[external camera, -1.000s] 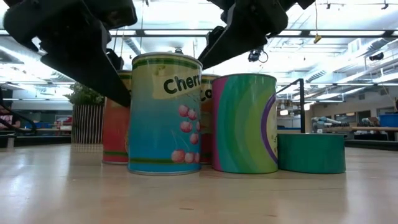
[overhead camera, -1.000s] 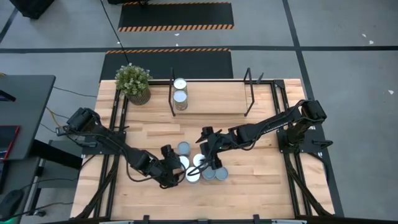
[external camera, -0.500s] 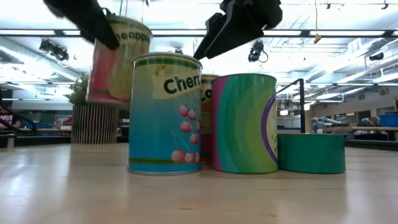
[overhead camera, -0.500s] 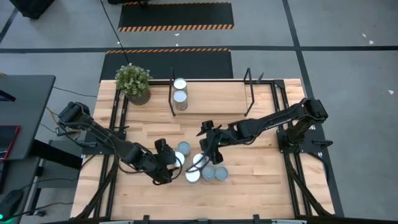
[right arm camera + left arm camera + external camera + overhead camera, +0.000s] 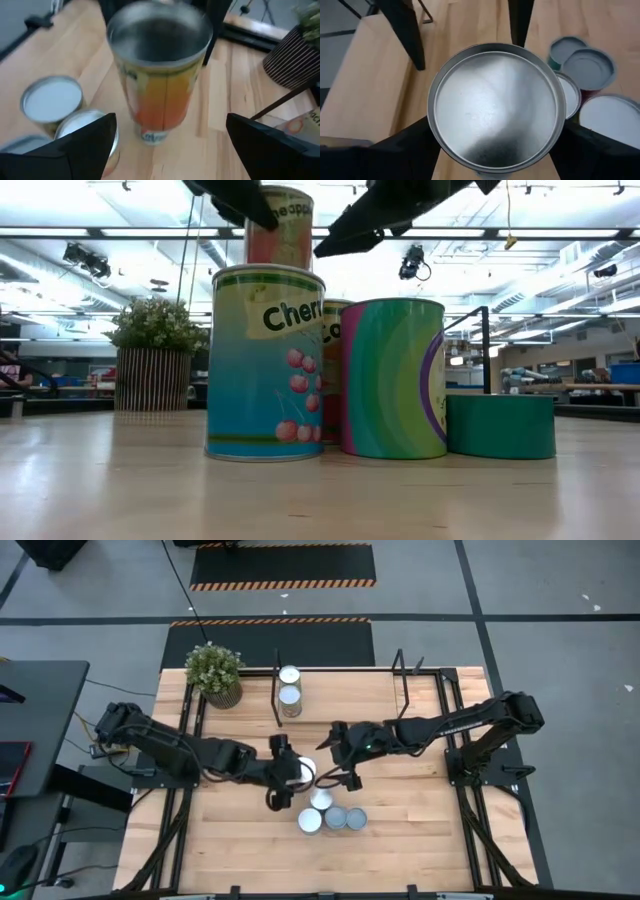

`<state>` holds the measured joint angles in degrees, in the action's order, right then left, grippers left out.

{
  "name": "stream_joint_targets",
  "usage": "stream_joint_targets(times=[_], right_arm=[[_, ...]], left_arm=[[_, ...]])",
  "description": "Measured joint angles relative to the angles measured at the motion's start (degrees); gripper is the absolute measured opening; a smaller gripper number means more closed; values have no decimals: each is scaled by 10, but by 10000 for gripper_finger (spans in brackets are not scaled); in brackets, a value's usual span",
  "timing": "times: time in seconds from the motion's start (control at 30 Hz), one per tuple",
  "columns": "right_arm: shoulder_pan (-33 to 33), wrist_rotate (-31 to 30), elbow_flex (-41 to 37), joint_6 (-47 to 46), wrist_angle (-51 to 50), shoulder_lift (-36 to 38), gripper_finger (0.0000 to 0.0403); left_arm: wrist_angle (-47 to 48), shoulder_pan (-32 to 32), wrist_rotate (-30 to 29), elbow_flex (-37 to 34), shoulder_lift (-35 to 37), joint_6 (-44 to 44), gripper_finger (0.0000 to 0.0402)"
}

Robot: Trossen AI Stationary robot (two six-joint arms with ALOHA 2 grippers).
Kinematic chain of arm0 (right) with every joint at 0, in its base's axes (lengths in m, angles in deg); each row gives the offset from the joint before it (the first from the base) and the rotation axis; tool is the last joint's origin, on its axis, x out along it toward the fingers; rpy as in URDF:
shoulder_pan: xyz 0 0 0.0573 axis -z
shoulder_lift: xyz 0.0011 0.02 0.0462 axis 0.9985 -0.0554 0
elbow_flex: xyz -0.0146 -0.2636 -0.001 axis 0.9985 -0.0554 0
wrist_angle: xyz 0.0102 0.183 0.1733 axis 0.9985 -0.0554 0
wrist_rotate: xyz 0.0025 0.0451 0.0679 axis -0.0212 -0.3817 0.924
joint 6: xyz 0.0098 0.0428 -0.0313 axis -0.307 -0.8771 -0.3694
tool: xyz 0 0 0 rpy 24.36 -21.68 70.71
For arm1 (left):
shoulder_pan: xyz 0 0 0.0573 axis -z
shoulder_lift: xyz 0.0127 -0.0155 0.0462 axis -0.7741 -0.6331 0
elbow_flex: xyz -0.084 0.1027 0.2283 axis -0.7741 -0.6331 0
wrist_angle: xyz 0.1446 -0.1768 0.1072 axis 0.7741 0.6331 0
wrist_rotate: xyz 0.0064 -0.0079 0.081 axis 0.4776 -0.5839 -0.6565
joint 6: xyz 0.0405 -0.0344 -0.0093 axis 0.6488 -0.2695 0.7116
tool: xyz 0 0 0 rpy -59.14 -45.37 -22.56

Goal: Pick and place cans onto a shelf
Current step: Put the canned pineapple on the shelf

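Left gripper (image 5: 283,772) has lifted a pineapple can (image 5: 279,225) clear of the table, fingers clamped on its sides, now raised near the table's middle. Right gripper (image 5: 345,762) has pulled up beside it, fingers spread, empty. Four cans (image 5: 329,816) remain near; two sit on the shelf (image 5: 340,690).

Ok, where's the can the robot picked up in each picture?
High view: the lifted can is mid-table, in the left claw; the right claw is open beside it.
Low view: top, above the cherry can.
Left wrist view: it fills the centre.
Right wrist view: upper centre.
Shared landmark: the cans left on the table.
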<state>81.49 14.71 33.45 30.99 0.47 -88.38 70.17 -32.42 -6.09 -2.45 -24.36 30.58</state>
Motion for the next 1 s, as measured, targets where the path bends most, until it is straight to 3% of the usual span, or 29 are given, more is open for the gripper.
stream_joint_targets(times=[0.5,0.87,1.0], right_arm=[[14,-1,-33,-24,70,3,383],[18,17,-33,-22,70,3,320],[18,18,-33,-22,70,3,316]], left_arm=[[-116,-48,28,0,0,101,311],[-134,-48,26,-1,0,119,314],[-136,-48,24,-1,0,116,315]])
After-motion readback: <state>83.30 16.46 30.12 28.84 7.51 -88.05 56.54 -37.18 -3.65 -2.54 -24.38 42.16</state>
